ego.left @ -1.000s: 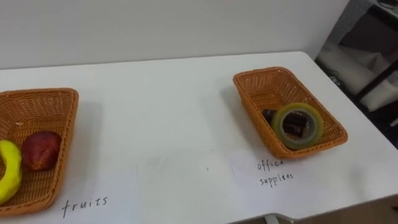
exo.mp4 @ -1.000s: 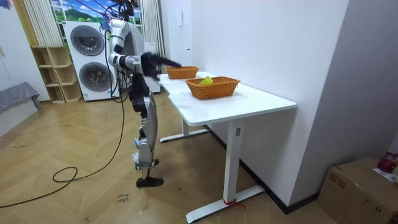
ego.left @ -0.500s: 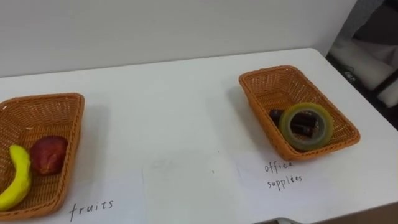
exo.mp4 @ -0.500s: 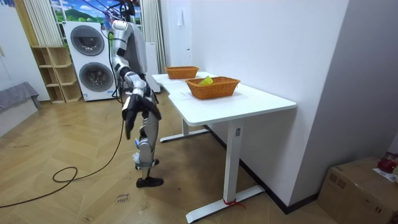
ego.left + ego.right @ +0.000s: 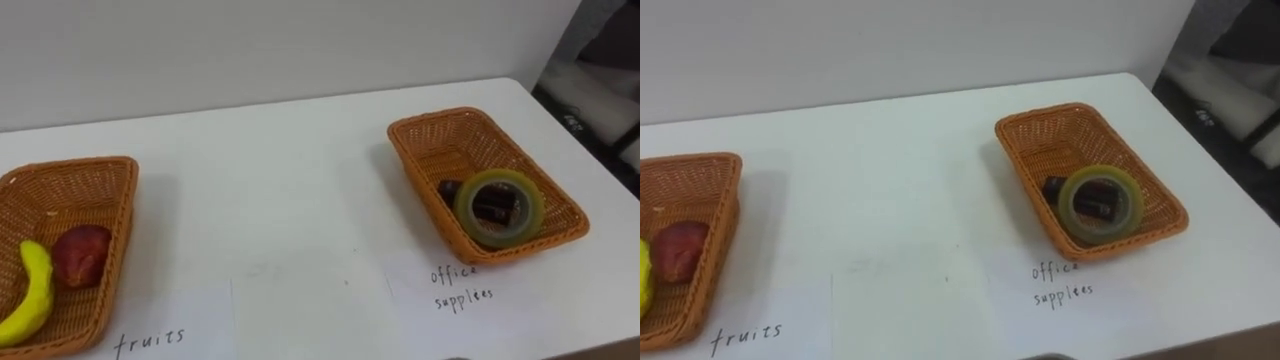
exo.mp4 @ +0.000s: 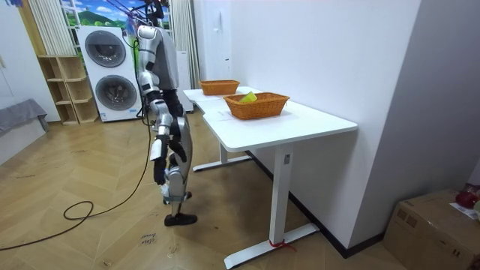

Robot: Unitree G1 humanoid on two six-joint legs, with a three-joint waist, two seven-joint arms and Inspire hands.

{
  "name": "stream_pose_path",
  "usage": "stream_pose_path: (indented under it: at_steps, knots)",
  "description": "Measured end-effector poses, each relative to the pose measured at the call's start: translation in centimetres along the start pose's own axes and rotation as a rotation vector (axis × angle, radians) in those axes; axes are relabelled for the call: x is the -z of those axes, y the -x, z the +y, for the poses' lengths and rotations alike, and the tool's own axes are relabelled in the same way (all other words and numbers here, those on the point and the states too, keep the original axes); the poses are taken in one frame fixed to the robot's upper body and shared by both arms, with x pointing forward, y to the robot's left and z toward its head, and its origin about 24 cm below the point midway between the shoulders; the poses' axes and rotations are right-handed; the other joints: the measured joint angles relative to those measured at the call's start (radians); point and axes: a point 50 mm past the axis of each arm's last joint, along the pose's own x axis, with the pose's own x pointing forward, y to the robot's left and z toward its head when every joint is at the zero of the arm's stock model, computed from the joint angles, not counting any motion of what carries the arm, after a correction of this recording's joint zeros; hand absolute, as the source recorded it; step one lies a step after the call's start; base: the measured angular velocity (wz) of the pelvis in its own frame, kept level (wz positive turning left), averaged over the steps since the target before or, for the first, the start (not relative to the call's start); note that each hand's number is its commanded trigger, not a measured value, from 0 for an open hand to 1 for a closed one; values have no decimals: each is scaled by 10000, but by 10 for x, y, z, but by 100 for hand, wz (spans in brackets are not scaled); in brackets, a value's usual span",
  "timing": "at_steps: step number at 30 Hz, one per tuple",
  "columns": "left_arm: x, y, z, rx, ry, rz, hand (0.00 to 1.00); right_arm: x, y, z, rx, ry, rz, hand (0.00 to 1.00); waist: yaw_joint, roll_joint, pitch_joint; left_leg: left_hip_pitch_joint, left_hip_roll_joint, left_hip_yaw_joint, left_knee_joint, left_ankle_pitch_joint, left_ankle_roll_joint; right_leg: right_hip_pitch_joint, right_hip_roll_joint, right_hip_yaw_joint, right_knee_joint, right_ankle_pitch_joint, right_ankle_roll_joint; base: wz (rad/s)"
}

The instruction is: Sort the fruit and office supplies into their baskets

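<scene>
Two wicker baskets stand on the white table (image 5: 280, 190). In the fruit basket (image 5: 100, 180) at the left lie a yellow banana (image 5: 30, 300) and a red apple (image 5: 80, 255). The office supplies basket (image 5: 420, 125) at the right holds a yellow-green tape roll (image 5: 466, 212) leaning over a small black item (image 5: 449, 190). A handwritten paper label lies in front of each basket: fruits (image 5: 150, 343) and office supplies (image 5: 460, 285). In the room view I stand upright at the table's long side, and my right hand (image 6: 160, 146) hangs by my thigh.
The table's right edge (image 5: 590, 150) runs close past the office basket, with dark furniture (image 5: 600, 90) beyond it. A white wall backs the table. Behind me stand stacked washing machines (image 6: 109, 75) and a low shelf (image 6: 64, 90). A cardboard box (image 6: 435, 225) sits on the floor.
My right arm, stretched out over the table a second ago, has swung down to my side. The eye view has shifted slightly. Nothing in the baskets has moved.
</scene>
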Motion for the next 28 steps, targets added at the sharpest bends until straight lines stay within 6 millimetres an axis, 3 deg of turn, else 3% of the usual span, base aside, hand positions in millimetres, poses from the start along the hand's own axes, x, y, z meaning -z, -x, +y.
stream_pose_path:
  at_steps: [5, 8, 11, 14, 19, 28]
  knots:
    - [-1, 0, -3, 348, -97, 37, 0, 14, 7, 20, -2362, 4729, -1190, 0, 373, 36, 6, 11, 4, -70, 142, -53, 4, 107, 9, -26, -127, -33, 6, 4]
    - [-5, 1, -8, 535, -594, -184, 0, 8, 16, 43, -3430, 7231, -2356, 0, 676, 75, 23, 5, 14, -50, 137, -56, -1, 108, 21, -17, -123, -20, 3, 0]
    - [-12, 1, -14, 772, -1097, -360, 0, 5, 25, 63, -4343, 8504, -3096, 0, 877, 82, 25, 35, 16, -167, 135, -71, -14, 215, 21, -150, -155, -11, 1, 12]
    - [-14, 2, -18, 954, -1292, -423, 0, 3, 31, 74, -4985, 9104, -3376, 0, 1135, 126, 53, 29, 33, -216, 136, -86, -24, 281, 24, -256, -159, -9, -2, 9]
    - [-11, 3, -20, 1202, -1529, -248, 0, 4, 35, 83, -5531, 9605, -3526, 0, 1171, 242, 134, -5, 31, -300, 133, -114, -24, 339, 21, -374, -163, -9, -2, 7]
    - [-13, 3, -21, 1313, -1836, -289, 0, 8, 35, 80, -5713, 9620, -3286, 0, 1115, 252, 130, -80, 0, -547, 161, -124, -17, 375, -7, -536, -162, -10, -1, 6]
